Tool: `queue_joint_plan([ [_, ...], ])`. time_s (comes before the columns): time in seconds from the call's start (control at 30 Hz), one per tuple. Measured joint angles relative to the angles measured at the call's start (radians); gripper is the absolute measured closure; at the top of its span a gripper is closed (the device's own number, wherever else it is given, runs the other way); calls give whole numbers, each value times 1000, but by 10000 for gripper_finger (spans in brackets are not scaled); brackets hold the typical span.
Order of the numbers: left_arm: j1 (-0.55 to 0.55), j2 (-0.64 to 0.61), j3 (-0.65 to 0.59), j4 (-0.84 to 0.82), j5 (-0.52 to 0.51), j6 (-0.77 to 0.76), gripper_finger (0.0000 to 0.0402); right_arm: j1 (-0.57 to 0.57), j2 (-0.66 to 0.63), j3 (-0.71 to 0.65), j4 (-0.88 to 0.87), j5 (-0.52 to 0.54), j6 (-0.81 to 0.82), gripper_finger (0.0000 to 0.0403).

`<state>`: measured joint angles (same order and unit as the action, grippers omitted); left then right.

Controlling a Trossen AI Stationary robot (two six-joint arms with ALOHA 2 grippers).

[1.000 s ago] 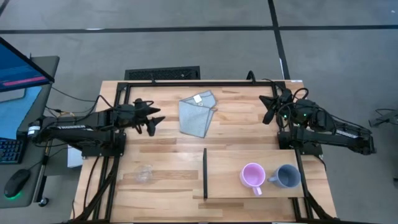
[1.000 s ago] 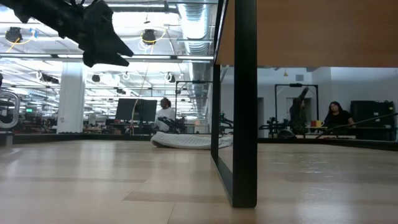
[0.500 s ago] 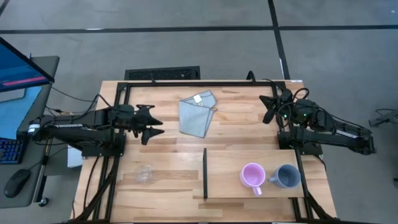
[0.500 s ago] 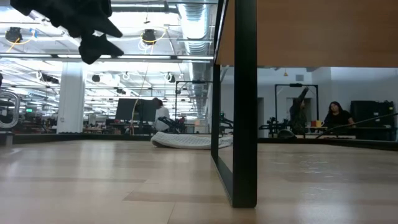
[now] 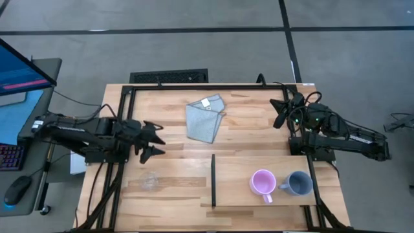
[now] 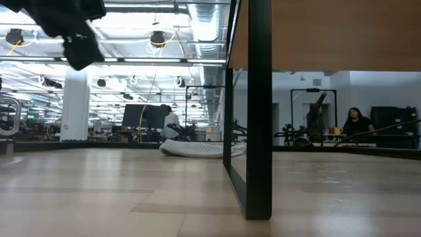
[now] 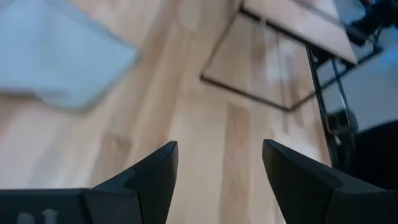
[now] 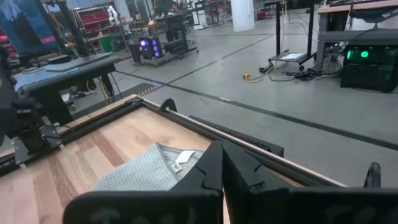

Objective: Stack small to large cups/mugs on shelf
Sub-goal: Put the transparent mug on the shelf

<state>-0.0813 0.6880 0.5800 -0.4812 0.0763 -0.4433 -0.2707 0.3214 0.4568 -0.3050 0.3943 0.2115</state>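
The broad light-wood tabletop with its black frame (image 5: 174, 188) spreads beneath both my arms; set on it, off to the right of my left gripper and nearer the front edge, is the flat rectangular light-wood shelf (image 5: 236, 188), its thin black divider strip (image 5: 213, 180) on the short end that faces that gripper; my left gripper (image 5: 152, 142) hangs over bare wood with its two dark fingers (image 7: 155, 171) spread apart and nothing between them; my right gripper (image 5: 279, 115) waits near the table's far right corner, its fingers pressed together on nothing, well apart from the shelf; the folded light-blue cloth (image 5: 205, 118) lies between my two grippers, toward the far edge, just to the right of the left one; on the shelf, in front of my right gripper, the grey-blue handled mug (image 5: 299, 183) stands at the right end, and the pink-purple handled mug (image 5: 262, 182) stands just beside it on its left, the two close but whether touching I cannot tell; the small clear transparent cup (image 5: 150, 182) sits on the tabletop off the shelf, directly in front of my left gripper and near it.
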Motion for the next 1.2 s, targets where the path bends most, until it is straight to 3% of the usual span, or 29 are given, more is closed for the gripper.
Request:
queue_joint_plan([
  [0.27, -120, 0, 0, -134, 69, -133, 175, 0, 0, 0, 0, 27, 29, 380],
  [0.47, -181, 0, 1, -162, 181, -237, 175, 0, 0, 0, 0, 34, 51, 381],
  [0.9, -294, 7, 1, -249, 146, -412, 175, 0, 0, 0, 0, 34, 52, 384],
  [1.2, -357, 156, 1, -273, 118, -403, 175, 0, 0, 0, -1, 34, 53, 381],
])
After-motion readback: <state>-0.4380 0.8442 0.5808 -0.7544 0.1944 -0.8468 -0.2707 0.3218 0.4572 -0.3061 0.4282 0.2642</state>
